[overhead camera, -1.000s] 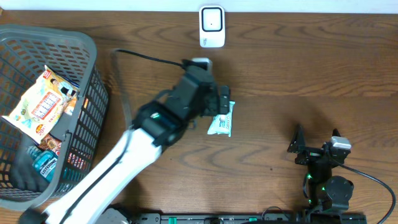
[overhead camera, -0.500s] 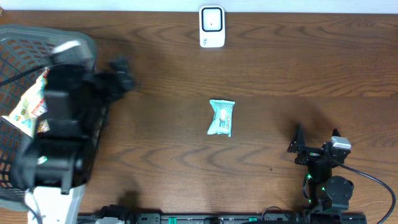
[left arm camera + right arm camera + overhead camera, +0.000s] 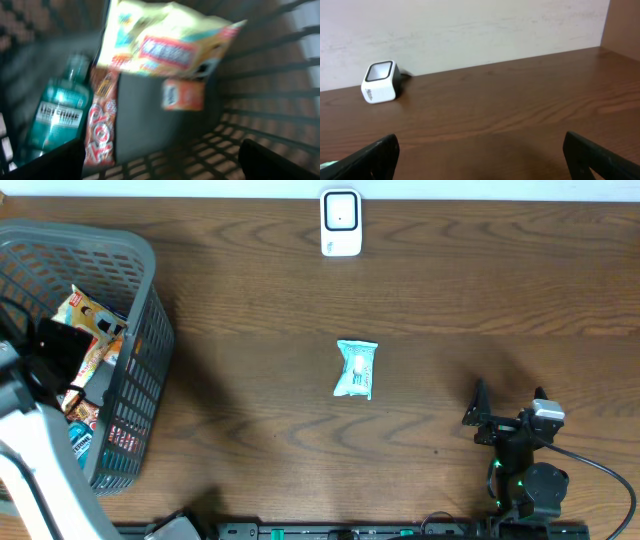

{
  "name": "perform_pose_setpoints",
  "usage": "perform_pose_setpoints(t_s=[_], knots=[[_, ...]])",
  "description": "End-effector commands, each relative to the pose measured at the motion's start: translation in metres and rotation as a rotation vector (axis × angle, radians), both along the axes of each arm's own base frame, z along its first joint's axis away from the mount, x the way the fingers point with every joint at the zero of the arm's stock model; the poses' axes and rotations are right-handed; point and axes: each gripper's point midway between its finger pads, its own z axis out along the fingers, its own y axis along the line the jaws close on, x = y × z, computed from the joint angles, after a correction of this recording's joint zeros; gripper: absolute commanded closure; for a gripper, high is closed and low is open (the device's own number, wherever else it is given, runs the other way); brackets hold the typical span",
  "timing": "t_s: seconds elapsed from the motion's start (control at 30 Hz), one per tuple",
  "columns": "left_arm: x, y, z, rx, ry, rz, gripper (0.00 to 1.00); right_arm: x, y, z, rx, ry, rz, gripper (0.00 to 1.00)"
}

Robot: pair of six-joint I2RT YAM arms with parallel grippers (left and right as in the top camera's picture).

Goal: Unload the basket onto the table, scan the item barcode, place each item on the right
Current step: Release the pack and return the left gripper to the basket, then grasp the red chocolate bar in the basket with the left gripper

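Note:
A teal packet [image 3: 356, 369] lies flat on the wooden table near its middle, with no gripper touching it. The white barcode scanner [image 3: 341, 223] stands at the far edge, also seen as the white scanner [image 3: 380, 81] in the right wrist view. My left gripper [image 3: 162, 165] hangs open inside the grey basket [image 3: 140, 380], above a yellow snack bag [image 3: 170, 40], a Listerine bottle [image 3: 57, 112], a red snack packet [image 3: 100, 125] and a small orange packet [image 3: 183, 94]. My right gripper [image 3: 482, 160] rests open and holds nothing at the near right [image 3: 485, 420].
The basket fills the left end of the table, and its mesh walls surround my left gripper. A black cable runs from the right arm's wrist toward the right edge. A pale wall [image 3: 470, 25] rises behind the scanner.
My left arm has swung away from the teal packet in the middle, leaving it on the table, and now reaches into the basket on the left. The right arm has not moved.

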Motion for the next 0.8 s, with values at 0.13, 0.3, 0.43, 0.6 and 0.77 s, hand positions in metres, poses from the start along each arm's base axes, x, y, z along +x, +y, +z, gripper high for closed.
perform_pose_setpoints(t_s=[0.13,0.3,0.43,0.6,0.77], knots=[[-0.008,0.0,-0.081,-0.306,0.202,0.099,0.02,0.0,0.0,0.0,-0.007,0.0,0.001,0.01],[-0.018,-0.007,-0.133,-0.393,0.326,0.106,0.02,0.0,0.0,0.0,-0.007,0.0,0.001,0.01],[-0.024,-0.012,-0.161,-0.413,0.354,0.104,0.02,0.0,0.0,0.0,-0.007,0.0,0.001,0.01],[-0.036,-0.019,-0.189,-0.412,0.376,0.096,0.02,0.0,0.0,0.0,-0.007,0.0,0.001,0.01],[-0.045,-0.025,-0.211,-0.411,0.378,0.096,0.02,0.0,0.0,0.0,-0.007,0.0,0.001,0.01]])
